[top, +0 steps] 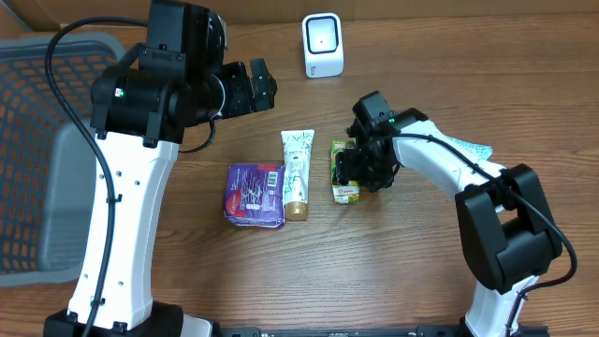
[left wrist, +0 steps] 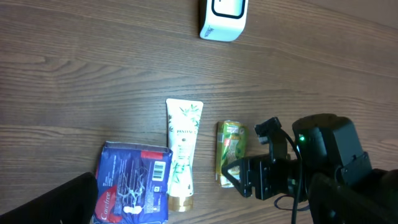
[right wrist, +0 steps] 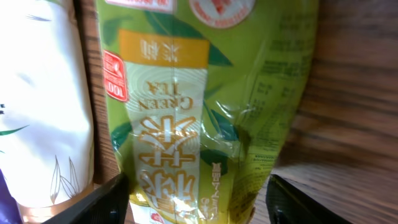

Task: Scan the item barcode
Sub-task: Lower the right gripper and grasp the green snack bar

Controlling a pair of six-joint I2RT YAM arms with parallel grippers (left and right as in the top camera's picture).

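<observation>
I see right arm bent low over tabletop (top: pixel 393 271) centre, right pincer (right wrist: pixel 198 200) spread, straddling green tea packet (top: pixel 343 174) beside white tube (top: pixel 297 173). Left arm raised near far edge, left pincer (top: pixel 260 84) spread wide.

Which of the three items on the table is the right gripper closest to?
The green tea packet, at the end of the row: the right gripper hovers directly over it. The white tube lies beside it, the purple pack beyond that.
</observation>
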